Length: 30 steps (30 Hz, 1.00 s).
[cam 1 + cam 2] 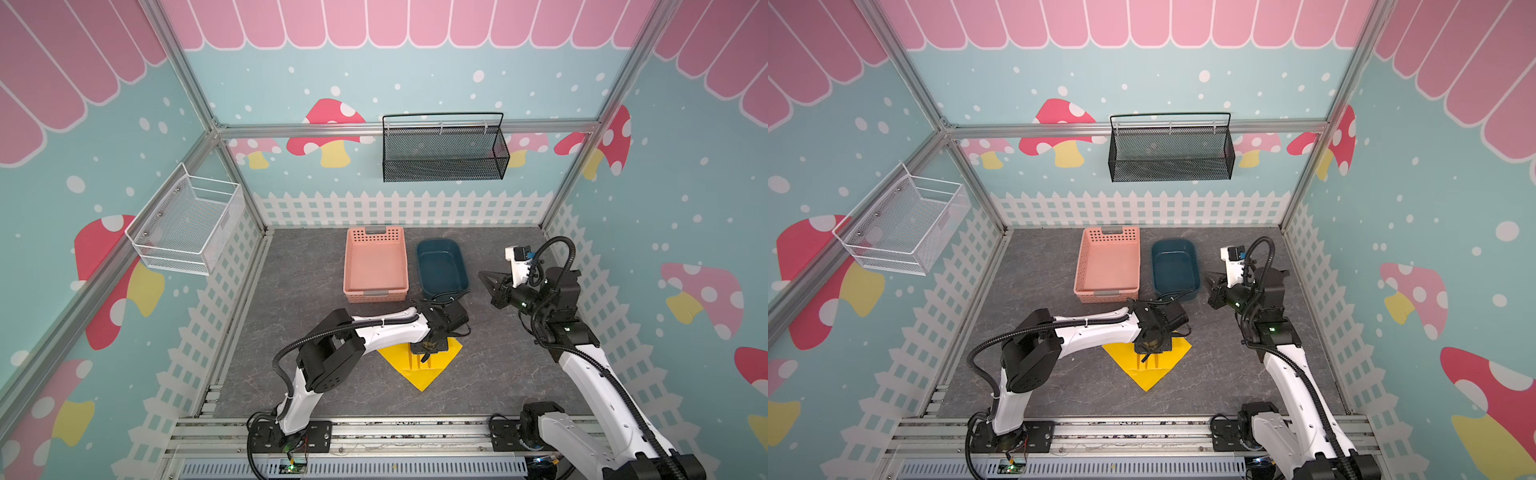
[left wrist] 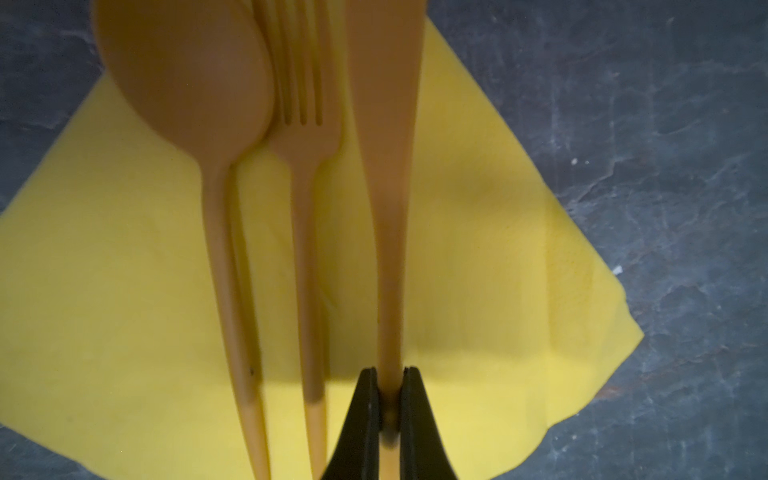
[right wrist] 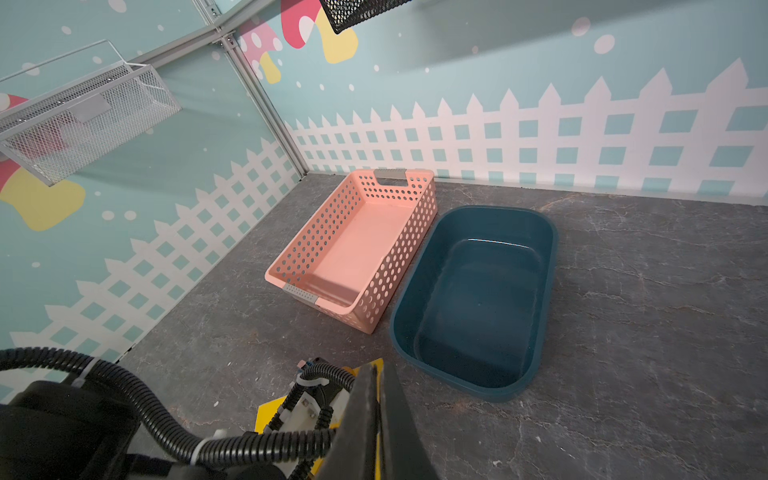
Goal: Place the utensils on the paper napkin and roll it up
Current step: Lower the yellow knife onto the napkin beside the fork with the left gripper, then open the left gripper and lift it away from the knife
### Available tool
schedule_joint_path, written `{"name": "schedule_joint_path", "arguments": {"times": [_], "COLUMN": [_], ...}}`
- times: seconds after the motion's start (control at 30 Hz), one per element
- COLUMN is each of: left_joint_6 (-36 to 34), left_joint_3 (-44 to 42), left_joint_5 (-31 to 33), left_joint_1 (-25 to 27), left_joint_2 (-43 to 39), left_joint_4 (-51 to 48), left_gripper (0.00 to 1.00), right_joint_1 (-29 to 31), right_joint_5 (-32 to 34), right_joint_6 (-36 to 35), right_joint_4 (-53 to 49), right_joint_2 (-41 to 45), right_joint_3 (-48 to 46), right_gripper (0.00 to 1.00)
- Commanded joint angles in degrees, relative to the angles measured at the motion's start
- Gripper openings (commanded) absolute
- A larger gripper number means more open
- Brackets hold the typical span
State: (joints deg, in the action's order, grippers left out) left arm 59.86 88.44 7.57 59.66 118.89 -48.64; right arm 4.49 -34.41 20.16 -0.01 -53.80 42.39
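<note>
Over the paper napkin, left pincer pinches the knife, fork and spoon alongside; right pincer closed, empty, right of blue tub.

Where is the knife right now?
In the left wrist view, the knife sits over the yellow napkin, beside the fork on the side away from the spoon, handle pinched in the left hand.

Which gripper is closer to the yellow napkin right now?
Left. The left gripper is right over the napkin, fingers shut on the knife; the right gripper hangs apart, near the blue tub.
</note>
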Motion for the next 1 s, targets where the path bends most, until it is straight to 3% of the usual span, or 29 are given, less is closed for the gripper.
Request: {"name": "schedule_joint_path", "arguments": {"times": [0.0, 0.97], "left_joint_6": [1.8, 1.5], "left_joint_3": [0.1, 0.3], "left_joint_5": [1.6, 1.6], "left_joint_1": [-0.3, -0.3], "left_joint_2": [1.0, 1.4], "left_joint_4": [-1.0, -1.8], "left_gripper": [0.08, 0.17], "right_joint_1": [-0.4, -0.6], "right_joint_5": [-1.0, -1.6], "right_joint_6": [-0.3, -0.2], "right_joint_4": [-0.1, -0.2], "right_joint_2": [0.8, 1.1], "right_joint_3": [-0.4, -0.2], "right_gripper": [0.07, 0.07]}}
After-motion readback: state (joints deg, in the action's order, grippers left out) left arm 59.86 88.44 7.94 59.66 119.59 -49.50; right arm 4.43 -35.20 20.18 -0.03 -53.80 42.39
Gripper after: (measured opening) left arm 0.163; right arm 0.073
